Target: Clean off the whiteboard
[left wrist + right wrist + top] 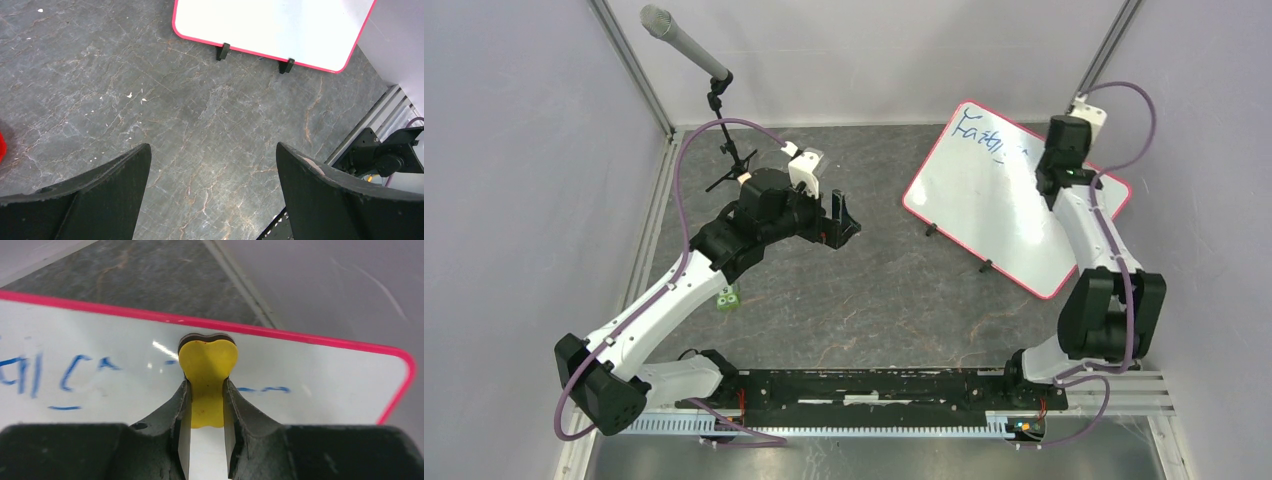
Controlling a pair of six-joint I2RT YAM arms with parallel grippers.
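Note:
The whiteboard [1004,195] stands tilted at the back right, white with a pink-red frame, black feet and blue handwriting near its far corner. It also shows in the left wrist view [272,25] and the right wrist view [125,390]. My right gripper [206,387] is shut on a yellow eraser [207,365] with a dark felt underside, held against the board near its far edge, with blue marks left and right of it. In the top view the right gripper [1058,170] is over the board's far right part. My left gripper [212,155] is open and empty above the bare table, also visible in the top view [842,215].
A microphone on a black stand [686,48] rises at the back left. A small green block [727,297] lies by the left arm. A red object [2,147] shows at the left wrist view's edge. Grey walls close in the sides and back.

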